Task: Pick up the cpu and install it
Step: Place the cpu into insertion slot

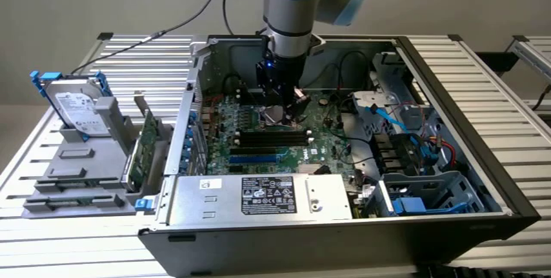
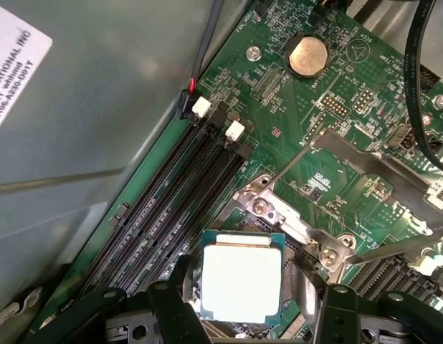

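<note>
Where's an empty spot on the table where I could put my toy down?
The slatted table is bare on the exterior view's right of the computer case, and beyond the hard drive on that view's left. Inside the case it is crowded: cables, motherboard, and the gripper over the cpu.

A silver-grey tubular arm (image 1: 288,7) with light-blue joint caps is seen, ended by a black gripper (image 1: 280,109) bearing a blue light.
</note>
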Tool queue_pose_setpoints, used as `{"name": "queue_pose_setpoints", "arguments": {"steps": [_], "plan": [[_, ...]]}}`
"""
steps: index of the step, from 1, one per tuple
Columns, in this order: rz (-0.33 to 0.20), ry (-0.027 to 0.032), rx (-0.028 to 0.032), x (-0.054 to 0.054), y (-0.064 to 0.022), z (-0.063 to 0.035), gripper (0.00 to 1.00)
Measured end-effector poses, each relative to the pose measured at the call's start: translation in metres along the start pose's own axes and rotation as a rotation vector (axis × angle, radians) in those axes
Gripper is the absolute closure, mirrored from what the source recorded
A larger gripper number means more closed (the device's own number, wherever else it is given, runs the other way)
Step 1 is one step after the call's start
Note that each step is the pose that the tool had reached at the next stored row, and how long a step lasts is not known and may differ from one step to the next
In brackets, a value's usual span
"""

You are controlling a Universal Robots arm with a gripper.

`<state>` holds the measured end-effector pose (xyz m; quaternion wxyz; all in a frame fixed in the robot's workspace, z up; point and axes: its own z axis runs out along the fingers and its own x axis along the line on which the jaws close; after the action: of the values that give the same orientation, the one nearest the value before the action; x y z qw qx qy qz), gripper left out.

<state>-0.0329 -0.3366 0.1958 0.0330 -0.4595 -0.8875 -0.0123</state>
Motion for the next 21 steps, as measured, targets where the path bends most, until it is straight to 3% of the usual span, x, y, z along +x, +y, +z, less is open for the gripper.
{"name": "queue_pose_setpoints", "arguments": {"steps": [3,7,14,19,21], "plan": [[0.001,-0.0058,0.0023,0.0005,-0.0005,0.0000,0.33],[0.001,-0.0262,0.0052,0.0023,-0.0014,0.0001,0.33],[0.001,-0.0396,0.0059,0.0060,-0.0006,0.0003,0.33],[0.002,-0.0639,0.0132,0.0087,0.0008,0.0006,0.33],[0.002,-0.0685,0.0151,0.0090,0.0007,0.0007,0.33]]}}
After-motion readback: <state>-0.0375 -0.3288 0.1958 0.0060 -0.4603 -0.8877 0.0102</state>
